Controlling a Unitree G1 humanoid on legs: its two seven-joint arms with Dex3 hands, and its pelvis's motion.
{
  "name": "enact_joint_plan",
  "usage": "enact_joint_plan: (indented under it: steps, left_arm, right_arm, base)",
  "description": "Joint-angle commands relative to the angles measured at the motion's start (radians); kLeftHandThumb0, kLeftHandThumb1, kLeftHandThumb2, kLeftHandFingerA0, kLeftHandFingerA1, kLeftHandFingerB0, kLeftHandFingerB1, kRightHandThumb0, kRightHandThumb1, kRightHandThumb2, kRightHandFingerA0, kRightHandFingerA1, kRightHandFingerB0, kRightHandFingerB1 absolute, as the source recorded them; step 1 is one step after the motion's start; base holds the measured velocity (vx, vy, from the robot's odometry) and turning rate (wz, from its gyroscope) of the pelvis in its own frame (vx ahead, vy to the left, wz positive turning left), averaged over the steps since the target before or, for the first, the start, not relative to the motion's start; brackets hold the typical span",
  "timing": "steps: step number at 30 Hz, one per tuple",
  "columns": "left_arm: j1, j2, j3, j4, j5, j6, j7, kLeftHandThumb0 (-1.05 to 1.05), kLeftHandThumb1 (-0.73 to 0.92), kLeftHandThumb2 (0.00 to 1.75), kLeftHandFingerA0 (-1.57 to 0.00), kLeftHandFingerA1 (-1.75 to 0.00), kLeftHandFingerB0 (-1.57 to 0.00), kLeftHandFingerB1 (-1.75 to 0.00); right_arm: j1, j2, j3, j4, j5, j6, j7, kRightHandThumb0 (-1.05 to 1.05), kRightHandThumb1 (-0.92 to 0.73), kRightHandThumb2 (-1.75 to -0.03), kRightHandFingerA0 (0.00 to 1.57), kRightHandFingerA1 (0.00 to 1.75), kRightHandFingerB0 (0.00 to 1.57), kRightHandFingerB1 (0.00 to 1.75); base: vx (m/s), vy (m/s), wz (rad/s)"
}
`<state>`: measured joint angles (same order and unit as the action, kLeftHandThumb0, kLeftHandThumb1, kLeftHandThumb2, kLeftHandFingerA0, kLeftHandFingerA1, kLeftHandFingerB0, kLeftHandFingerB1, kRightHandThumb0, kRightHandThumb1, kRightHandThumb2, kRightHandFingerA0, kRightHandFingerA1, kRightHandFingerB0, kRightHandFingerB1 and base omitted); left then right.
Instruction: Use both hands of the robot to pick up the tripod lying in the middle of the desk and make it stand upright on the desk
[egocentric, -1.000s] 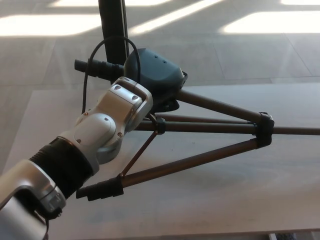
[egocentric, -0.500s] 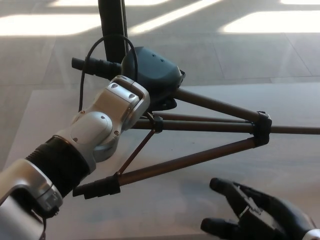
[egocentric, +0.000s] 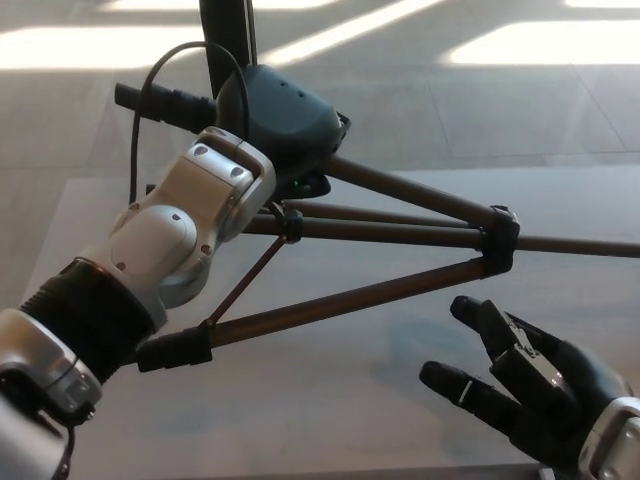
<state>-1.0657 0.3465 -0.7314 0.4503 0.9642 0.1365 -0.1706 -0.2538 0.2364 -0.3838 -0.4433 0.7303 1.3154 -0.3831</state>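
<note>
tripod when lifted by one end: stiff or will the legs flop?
Tripod probably lifts as one stiff frame: braces tie the splayed legs. Likely end-heavy, held at the far end by the left hand. Thin round tubes could slip in the open right hand.

A dark tripod (egocentric: 390, 235) stretches sideways across the pale counter (egocentric: 330, 400), the left hand gripping it at upper left and its brown legs fanned out. Two legs run right to a black collar, from which a thin rod runs on past the picture's right edge; a third leg angles down-left, ending in a black foot that hangs clear above the surface. A thin brace ties this leg to the centre hub
</note>
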Motion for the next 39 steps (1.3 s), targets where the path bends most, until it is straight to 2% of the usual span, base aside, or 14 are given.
enact_joint_plan:
  steps: [1, 10, 11, 12, 13, 19, 22, 23, 24, 26, 28, 29, 30, 39]
  left_arm:
    - [-0.051, -0.002, 0.035, -0.038, 0.046, -0.01, 0.028, -0.4, 0.45, 0.92, -1.2, -1.35, -0.85, -1.02]
    - [-0.053, -0.028, 0.043, -0.048, 0.045, 0.004, 0.014, -0.35, 0.48, 0.96, -1.19, -1.32, -0.85, -0.97]
    - [-0.055, -0.032, 0.042, -0.046, 0.045, 0.006, 0.007, -0.3, 0.64, 0.7, -0.95, -1.72, -0.82, -1.02]
    - [-0.058, -0.039, 0.041, -0.044, 0.044, 0.009, -0.003, -0.3, 0.64, 0.7, -0.95, -1.72, -0.82, -1.02]
    - [-0.064, -0.042, 0.045, -0.046, 0.037, 0.003, -0.009, -0.29, 0.62, 0.75, -0.93, -1.69, -0.84, -1.02]
    - [-0.075, -0.071, 0.057, -0.051, 0.03, 0.015, -0.011, -0.28, 0.61, 0.73, -0.96, -1.67, -0.84, -0.94]
    - [-0.065, -0.071, 0.058, -0.058, 0.035, 0.015, -0.005, -0.29, 0.63, 0.75, -0.91, -1.66, -0.83, -0.94]
    - [-0.064, -0.071, 0.057, -0.057, 0.038, 0.016, -0.003, -0.29, 0.64, 0.76, -0.92, -1.66, -0.83, -0.95]
    - [-0.056, -0.07, 0.055, -0.061, 0.044, 0.02, -0.001, -0.29, 0.62, 0.77, -0.92, -1.68, -0.83, -0.98]
    - [-0.056, -0.068, 0.053, -0.065, 0.046, 0.02, -0.024, -0.28, 0.61, 0.78, -0.93, -1.68, -0.83, -0.99]
    - [-0.054, -0.071, 0.06, -0.068, 0.042, 0.019, -0.028, -0.27, 0.61, 0.78, -0.94, -1.65, -0.82, -0.93]
    - [-0.052, -0.072, 0.065, -0.068, 0.036, 0.014, -0.021, -0.26, 0.6, 0.79, -0.94, -1.66, -0.83, -0.96]
    - [-0.051, -0.073, 0.069, -0.068, 0.035, 0.01, -0.015, -0.27, 0.61, 0.78, -0.94, -1.68, -0.83, -0.95]
    - [-0.024, -0.072, 0.069, -0.084, 0.06, 0.008, -0.029, -0.3, 0.62, 0.75, -0.93, -1.68, -0.84, -1.03]
  right_arm:
    - [0.091, 0.178, 0.071, 0.101, -0.093, -0.172, -0.057, -0.54, -0.69, -0.6, 0.39, 0.96, 0.44, 0.63]
    - [0.055, 0.224, 0.158, 0.352, -0.175, -0.357, -0.099, -0.61, -0.61, -0.57, 0.22, 0.84, 0.27, 0.51]
    - [0.053, 0.223, 0.163, 0.363, -0.176, -0.365, -0.102, -0.66, -0.44, -0.88, 0.3, 0.75, 0.2, 0.55]
    - [0.051, 0.222, 0.167, 0.377, -0.18, -0.372, -0.106, -0.66, -0.44, -0.88, 0.3, 0.75, 0.2, 0.55]
    - [0.031, 0.244, 0.172, 0.44, -0.195, -0.415, -0.123, -0.61, -0.61, -0.59, 0.16, 0.81, 0.26, 0.5]
    - [-0.027, 0.253, 0.183, 0.587, -0.208, -0.534, -0.116, -0.7, -0.62, -0.57, 0.12, 0.86, 0.23, 0.57]
    - [-0.047, 0.227, 0.206, 0.625, -0.196, -0.546, -0.089, -0.83, -0.61, -0.59, 0.05, 0.72, 0.14, 0.46]
    - [-0.053, 0.221, 0.203, 0.634, -0.184, -0.547, -0.086, -0.81, -0.46, -0.9, 0.0, 0.55, 0.04, 0.47]
    - [-0.054, 0.215, 0.208, 0.644, -0.178, -0.55, -0.081, -0.82, -0.47, -0.93, 0.0, 0.39, 0.06, 0.42]
    - [-0.076, 0.156, 0.268, 0.676, -0.193, -0.55, -0.011, -1.05, -0.61, -1.01, 0.0, 0.16, 0.0, 0.05]
    - [-0.09, 0.117, 0.312, 0.694, -0.203, -0.558, 0.038, -0.96, -0.64, -0.83, 0.0, 0.0, 0.0, 0.0]
    - [-0.101, 0.099, 0.327, 0.708, -0.205, -0.563, 0.061, -0.97, -0.74, -0.63, 0.0, 0.0, 0.0, 0.0]
    - [-0.115, 0.102, 0.314, 0.729, -0.192, -0.573, 0.052, -1.05, -0.62, -1.02, 0.0, 0.21, 0.0, 0.17]
    - [-0.104, 0.143, 0.277, 0.762, -0.126, -0.66, 0.036, -1.05, -0.59, -0.97, 0.0, 0.24, 0.0, 0.27]
  base:
    - [0.0, 0.0, 0.0]
    - [0.0, 0.0, 0.0]
    - [0.0, 0.0, 0.0]
    - [0.0, 0.0, 0.0]
    - [0.0, 0.0, 0.0]
    - [0.0, 0.0, 0.0]
    - [0.0, 0.0, 0.0]
    - [0.0, 0.0, 0.0]
    - [0.0, 0.0, 0.0]
    - [0.0, 0.0, 0.0]
    - [0.0, 0.0, 0.0]
    - [0.0, 0.0, 0.0]
    - [0.0, 0.0, 0.0]
    - [0.0, 0.0, 0.0]
